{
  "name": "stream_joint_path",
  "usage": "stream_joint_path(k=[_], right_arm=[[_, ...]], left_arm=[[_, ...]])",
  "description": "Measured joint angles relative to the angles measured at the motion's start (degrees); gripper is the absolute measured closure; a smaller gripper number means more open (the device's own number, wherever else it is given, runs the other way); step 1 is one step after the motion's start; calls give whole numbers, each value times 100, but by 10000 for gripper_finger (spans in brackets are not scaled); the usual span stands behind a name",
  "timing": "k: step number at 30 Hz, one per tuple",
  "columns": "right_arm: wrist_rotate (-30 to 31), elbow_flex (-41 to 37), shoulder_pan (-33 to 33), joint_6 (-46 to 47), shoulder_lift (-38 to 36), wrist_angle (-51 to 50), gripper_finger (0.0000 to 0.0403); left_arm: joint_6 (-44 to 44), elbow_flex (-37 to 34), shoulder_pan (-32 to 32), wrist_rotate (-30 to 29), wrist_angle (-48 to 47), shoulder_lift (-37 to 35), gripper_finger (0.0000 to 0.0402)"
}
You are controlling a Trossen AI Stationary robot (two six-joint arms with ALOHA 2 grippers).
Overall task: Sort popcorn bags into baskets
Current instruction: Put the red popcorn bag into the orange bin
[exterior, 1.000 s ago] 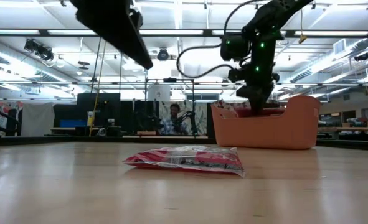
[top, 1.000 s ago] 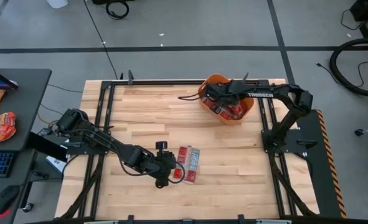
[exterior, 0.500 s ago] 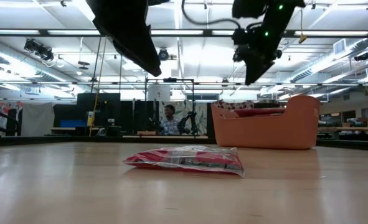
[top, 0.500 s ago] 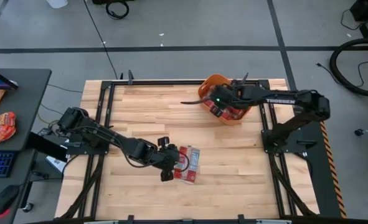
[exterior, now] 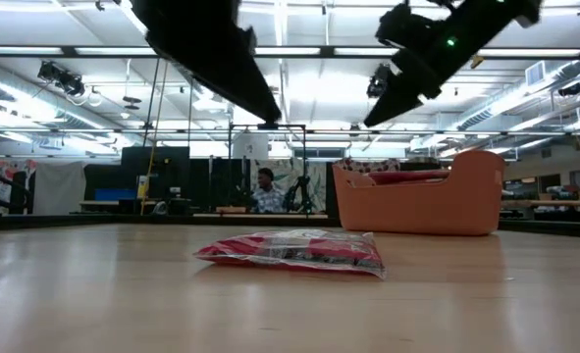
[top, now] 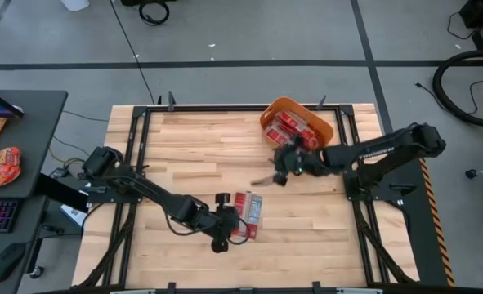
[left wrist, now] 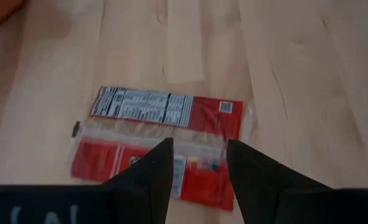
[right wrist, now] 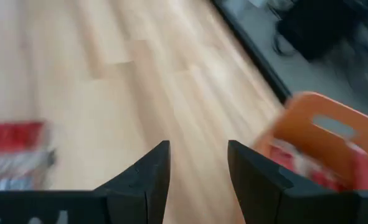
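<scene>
Lying flat on the wooden table (top: 184, 155), near its middle: one popcorn bag (top: 247, 216). Left gripper (top: 225, 226) hovered just above the bag, fingers parted, holding nothing. Right gripper (top: 280, 168) hung mid-table, between bag and orange basket (top: 270, 113), fingers apart, empty. Basket held further red bags (top: 298, 131).

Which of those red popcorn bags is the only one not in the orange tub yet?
The popcorn bag lying flat on the bare wooden table, right under the left hand. All the other bags sit inside the orange tub.
</scene>
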Motion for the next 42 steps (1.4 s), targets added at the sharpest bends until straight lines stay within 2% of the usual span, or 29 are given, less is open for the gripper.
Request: stream_joint_path(k=[4,9,15,18,22,25,29,32,36,42], right_arm=[[-44,-477,449,-349,101,700,238],[23,-846,1031,-16,137,1291,238],[383,-1360,1617,35,135,2470,238],[221,-1631,1761,-74,135,3070,238],[-277,-1776,1856,-164,153,3299,238],[-516,-1815,1969,-45,295,3291,238],[-485,-1822,2116,-1,593,3317,238],[-387,-1822,2140,41,846,3429,238],[-79,-1822,2136,-345,1223,3614,238],[428,-1541,2117,-1219,1863,3781,238]], left_arm=[[4,0,200,318,322,264,248],[185,0,463,691,491,524,248],[686,0,817,711,466,929,248],[795,0,1002,713,463,1153,248],[802,29,1250,706,532,1305,248],[899,33,1457,472,430,1311,248],[1128,11,1741,-127,279,1258,248],[1254,-7,1900,-11,79,1117,248],[1280,-11,1954,552,-226,736,248],[1239,-10,1767,622,-957,410,248]])
